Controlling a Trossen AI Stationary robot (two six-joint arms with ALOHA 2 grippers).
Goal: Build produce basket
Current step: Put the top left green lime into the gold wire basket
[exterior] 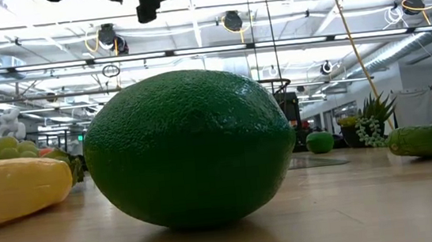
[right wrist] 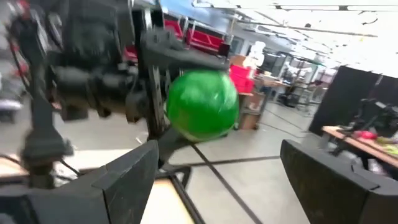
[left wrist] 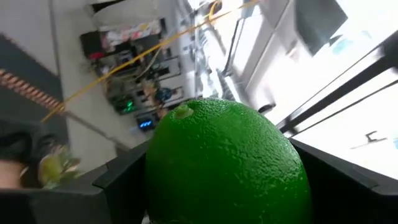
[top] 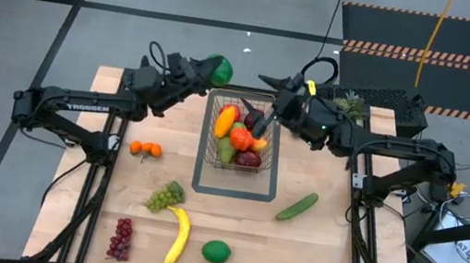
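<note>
My left tool (top: 217, 70) clamped on green lime (top: 219, 69), raised just off basket (top: 241, 137) far-left corner, near table (top: 329, 248) far edge. My right tool (top: 256, 119) wide, empty, over basket's fruit. Banana (top: 177, 238), second lime (top: 215, 251), cucumber (top: 297, 206) lie on near table, well apart.

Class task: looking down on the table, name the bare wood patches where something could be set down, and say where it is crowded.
Free: the wood between the cucumber and the lime, and the strip between the oranges and the basket. Crowded: the front left, where green grapes, banana and red grapes cluster, and over the basket, where both grippers hang.
</note>
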